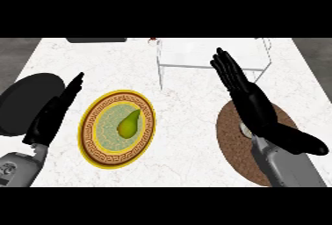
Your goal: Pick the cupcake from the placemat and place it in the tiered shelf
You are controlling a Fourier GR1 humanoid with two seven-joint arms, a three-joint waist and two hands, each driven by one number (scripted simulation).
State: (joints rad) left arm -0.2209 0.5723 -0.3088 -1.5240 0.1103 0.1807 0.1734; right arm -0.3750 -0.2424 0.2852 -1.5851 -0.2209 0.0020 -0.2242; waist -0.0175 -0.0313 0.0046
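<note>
cupcake hidden; right robot hand (256,103) open, fingers straight, over placemat (231,145); left robot hand (55,110) open

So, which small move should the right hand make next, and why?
Probably lower the right hand toward the brown placemat and curl its fingers. The hand is open, fingers straight, above the placemat, and holds nothing. Only a small pale patch, possibly the cupcake, shows beside the wrist. The tiered shelf stands behind, so grasping comes first. The left hand rests open at the left.
</note>
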